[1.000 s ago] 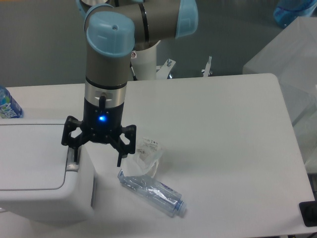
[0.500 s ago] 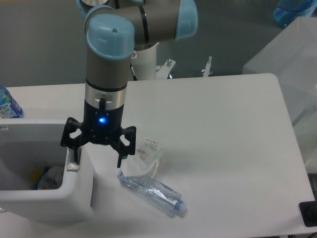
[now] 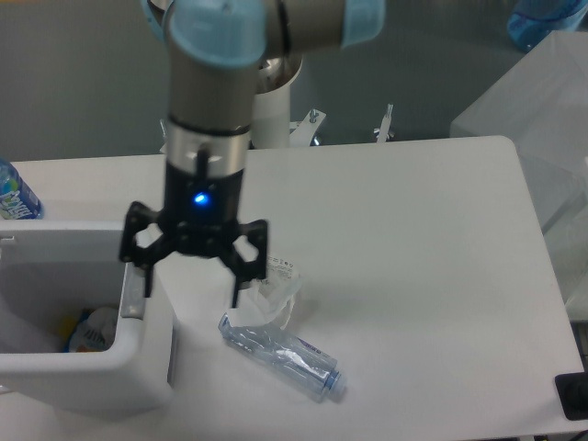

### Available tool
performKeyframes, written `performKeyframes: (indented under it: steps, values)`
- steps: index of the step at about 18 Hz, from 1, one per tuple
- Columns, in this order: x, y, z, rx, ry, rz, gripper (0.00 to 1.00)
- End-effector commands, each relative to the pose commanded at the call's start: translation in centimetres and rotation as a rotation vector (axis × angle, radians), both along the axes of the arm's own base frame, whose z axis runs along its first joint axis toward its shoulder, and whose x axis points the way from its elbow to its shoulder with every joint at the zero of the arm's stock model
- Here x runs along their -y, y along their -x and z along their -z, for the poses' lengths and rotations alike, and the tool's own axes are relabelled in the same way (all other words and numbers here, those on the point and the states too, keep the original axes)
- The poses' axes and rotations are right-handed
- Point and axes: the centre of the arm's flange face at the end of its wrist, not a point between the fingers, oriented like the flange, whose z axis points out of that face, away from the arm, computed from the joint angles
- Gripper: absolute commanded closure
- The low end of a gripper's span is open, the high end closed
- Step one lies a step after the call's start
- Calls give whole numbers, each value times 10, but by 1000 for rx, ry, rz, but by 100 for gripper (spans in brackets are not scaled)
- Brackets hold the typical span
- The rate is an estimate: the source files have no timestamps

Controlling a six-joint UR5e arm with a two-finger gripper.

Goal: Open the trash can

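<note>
Since lid popped up a second ago, trash can (image 3: 87,358) at 8 o'clock stands open, contents visible; task looks done. Gripper (image 3: 191,287) has since lifted off grey button (image 3: 134,308), fingers spread, empty. Crushed bottle (image 3: 280,354) at 6 o'clock untouched.

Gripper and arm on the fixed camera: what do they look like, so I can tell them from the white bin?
The gripper is black, with two angular open-frame fingers spread from a black body bearing a small blue light. Above it sits a silver band with a black strip, then a grey-brown cylindrical arm with light blue joint caps. No cables or printed markings are discernible.
</note>
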Motion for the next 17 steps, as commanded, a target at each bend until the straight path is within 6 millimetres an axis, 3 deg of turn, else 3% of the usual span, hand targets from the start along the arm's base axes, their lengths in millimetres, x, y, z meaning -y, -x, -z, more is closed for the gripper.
performKeyframes:
  steps: [3,6,13,17]
  values:
    - [8,17,15,-86,63,84,0]
    - [29,45,29,-151,128,117,0]
    - [49,64,53,-238,281,230,0]
    - [50,66,52,-247,287,236,0]
